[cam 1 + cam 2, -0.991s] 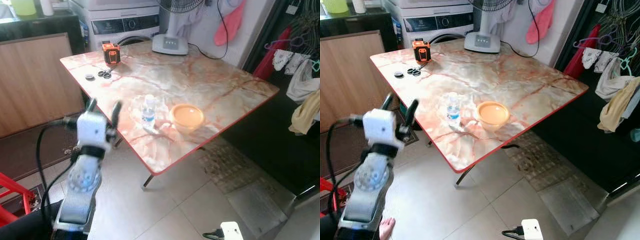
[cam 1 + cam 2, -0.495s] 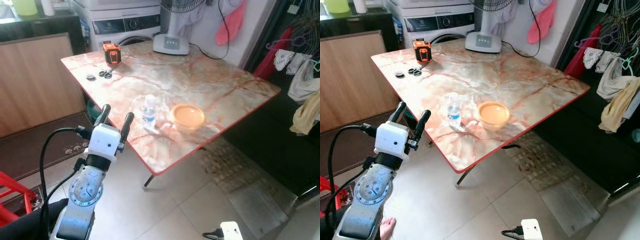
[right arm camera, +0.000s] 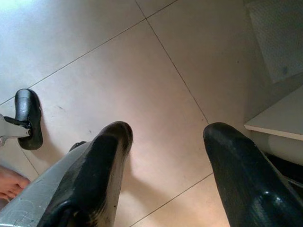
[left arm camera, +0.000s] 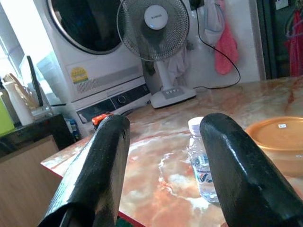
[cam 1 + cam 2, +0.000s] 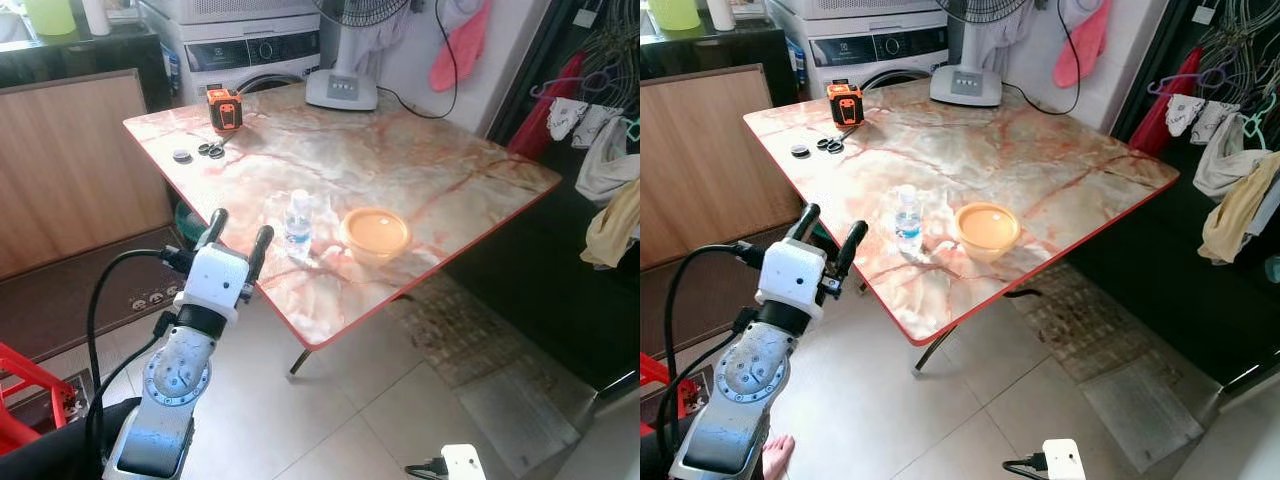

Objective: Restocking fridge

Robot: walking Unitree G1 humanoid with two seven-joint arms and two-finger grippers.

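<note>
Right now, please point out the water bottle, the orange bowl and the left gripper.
water bottle (image 5: 297,222), left eye view, on its label
orange bowl (image 5: 375,232), left eye view, on its inside
left gripper (image 5: 239,238), left eye view, between its fingertips

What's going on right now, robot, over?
Left claw open, raised short of the table edge. Water bottle upright on the table, beside orange bowl, untouched. Right claw open, over the floor. Path to bottle clear.
</note>
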